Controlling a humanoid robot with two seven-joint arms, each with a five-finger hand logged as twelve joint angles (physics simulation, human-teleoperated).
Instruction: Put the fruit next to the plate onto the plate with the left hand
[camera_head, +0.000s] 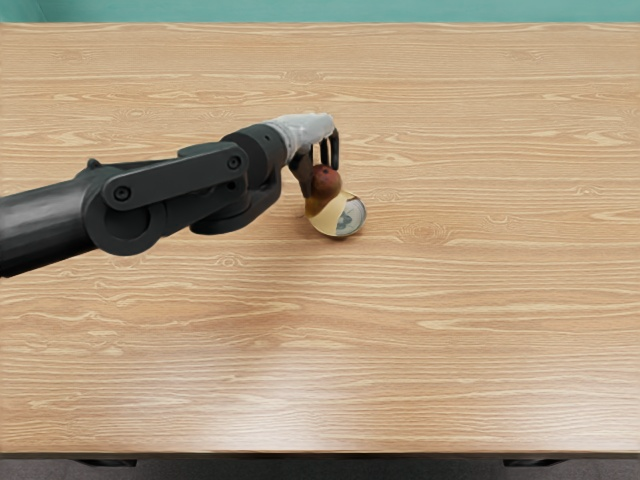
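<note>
Grips the reddish fruit in the curled fingers of the left hand, just under the palm and over the near rim of the small plate, straight below on the bench.

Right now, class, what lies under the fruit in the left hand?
The plate lies below the fruit, which the left hand grips with curled fingers. The fruit hides part of the plate's rim, so contact cannot be seen.

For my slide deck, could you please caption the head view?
Left hand holds the reddish fruit over the small plate on a wooden table.
</note>
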